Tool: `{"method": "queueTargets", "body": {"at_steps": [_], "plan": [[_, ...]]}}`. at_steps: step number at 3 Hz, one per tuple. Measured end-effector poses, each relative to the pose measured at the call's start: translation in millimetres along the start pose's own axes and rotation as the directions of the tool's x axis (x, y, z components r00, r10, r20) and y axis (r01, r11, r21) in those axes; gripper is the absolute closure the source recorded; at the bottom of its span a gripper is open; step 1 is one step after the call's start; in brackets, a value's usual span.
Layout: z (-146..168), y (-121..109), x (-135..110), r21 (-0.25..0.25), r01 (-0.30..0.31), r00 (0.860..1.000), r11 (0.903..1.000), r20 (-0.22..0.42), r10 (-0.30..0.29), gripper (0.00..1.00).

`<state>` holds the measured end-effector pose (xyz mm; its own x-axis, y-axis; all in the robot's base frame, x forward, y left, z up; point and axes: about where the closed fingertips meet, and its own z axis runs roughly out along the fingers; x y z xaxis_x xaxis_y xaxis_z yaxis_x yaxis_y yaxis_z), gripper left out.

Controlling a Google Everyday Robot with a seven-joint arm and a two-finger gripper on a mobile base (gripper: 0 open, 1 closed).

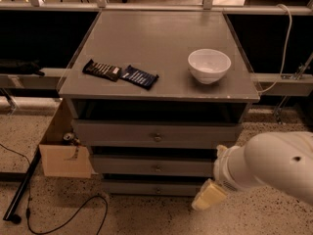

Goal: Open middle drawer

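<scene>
1. Take the cabinet (pixel 156 38) as your reference for all positions.

2. Left of the cabinet, on the floor against its side, stands an open cardboard box (pixel 63 156). It plays no part in the task.

3. On the cabinet top, left of centre, two wrapped snack bars (pixel 120 73) lie end to end. A white bowl (pixel 209 65) stands upright on the right half. Leave both alone.

4. The cabinet front carries three grey drawers, one above another. The middle drawer (pixel 127 166) is the second of the stack, below the top drawer (pixel 117 132) and above the bottom drawer (pixel 132 187). It appears closed. Its long axis runs left to right across the cabinet front, and its small round knob (pixel 157 168) sits at the centre of that front.

5. The gripper (pixel 209 196) hangs at the cabinet's lower right front corner, level with the bottom drawer and apart from all three fronts. It is spread, not pressed together. It holds nothing that can be seen. The white arm (pixel 274 166) reaches in from the right of the cabinet.

6. From the gripper, the knob lies up and to the left. Judged from this, the approach must rise past the bottom drawer and travel left to the centre line. The pull should then run straight out from the cabinet front, square to the drawer's long axis.
</scene>
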<state>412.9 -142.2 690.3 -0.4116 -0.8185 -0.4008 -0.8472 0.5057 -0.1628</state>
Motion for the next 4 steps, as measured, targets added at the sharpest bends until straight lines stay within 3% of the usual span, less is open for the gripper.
{"method": "queueTargets", "body": {"at_steps": [1, 2, 3, 4], "plan": [[32, -2, -5, 0.087, 0.052, 0.999, 0.9949, -0.016, -0.051, 0.0], [57, -13, 6, 0.151, 0.062, 0.998, 0.9866, -0.013, -0.061, 0.0], [67, -44, 26, 0.211, -0.002, 1.0, 0.9776, -0.015, 0.005, 0.0], [67, -51, 30, 0.233, -0.034, 0.999, 0.9718, -0.015, 0.039, 0.0]]}}
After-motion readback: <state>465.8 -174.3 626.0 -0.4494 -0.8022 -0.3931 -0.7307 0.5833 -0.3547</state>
